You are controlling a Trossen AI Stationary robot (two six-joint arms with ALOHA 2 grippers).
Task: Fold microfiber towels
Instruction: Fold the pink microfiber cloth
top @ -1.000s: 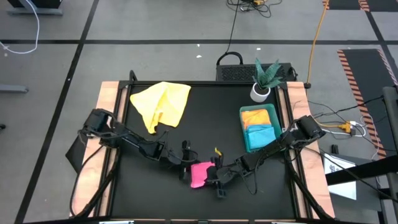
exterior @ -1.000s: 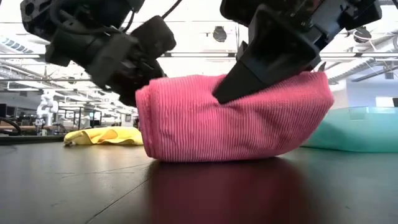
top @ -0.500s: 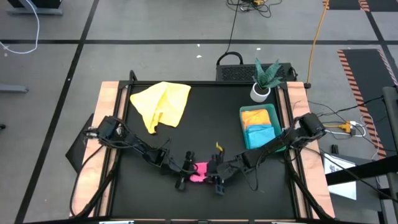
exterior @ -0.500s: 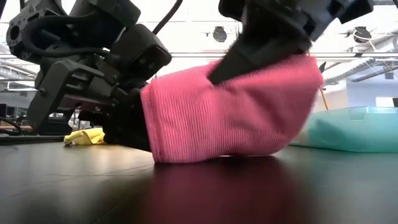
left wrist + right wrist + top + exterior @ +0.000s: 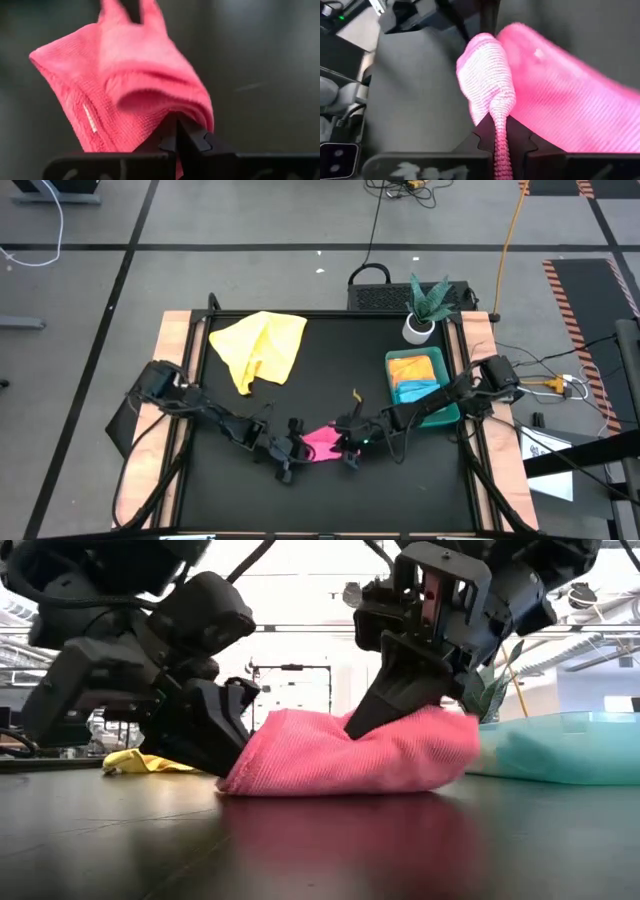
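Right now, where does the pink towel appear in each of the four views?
High view: pink towel a little in front of the table's middle, between both claws.
Low view: centre, on the black tabletop.
Left wrist view: fills the upper left.
Right wrist view: centre and right.
Shared landmark: the claws pinching it.

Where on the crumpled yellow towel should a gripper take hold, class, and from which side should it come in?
Grip the narrow tail of the yellow towel, probably. That part points toward the table's near edge, tapers thin enough for two fingers, and lies toward the left gripper. Come from above on the left arm's side.
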